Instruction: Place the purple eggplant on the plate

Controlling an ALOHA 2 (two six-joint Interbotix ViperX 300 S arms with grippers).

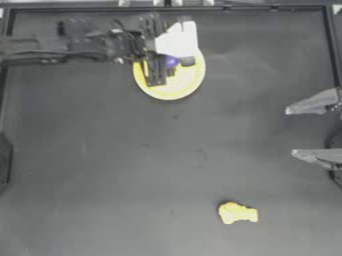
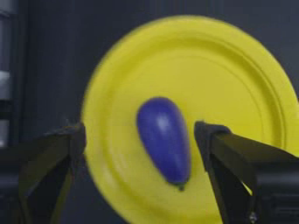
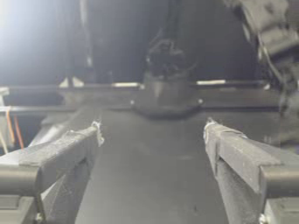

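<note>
Your left gripper [image 2: 140, 140] hangs over the plate [image 2: 234, 78], jaws spread wide; purple eggplant [image 2: 163, 138] lies between them, apparently released. Right gripper [image 3: 152, 131] waits open at the desk's right edge.

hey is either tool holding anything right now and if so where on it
Nothing is held. The left tool is open above the plate, its jaws apart on either side of the purple eggplant lying there. The right tool is open and parked at the table's right edge.

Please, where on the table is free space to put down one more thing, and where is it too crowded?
The wide middle of the table is bare, between the plate and the yellow lump. It is crowded at the plate: the eggplant lies there, with the open left gripper over it. The open right gripper waits at the right edge.
</note>
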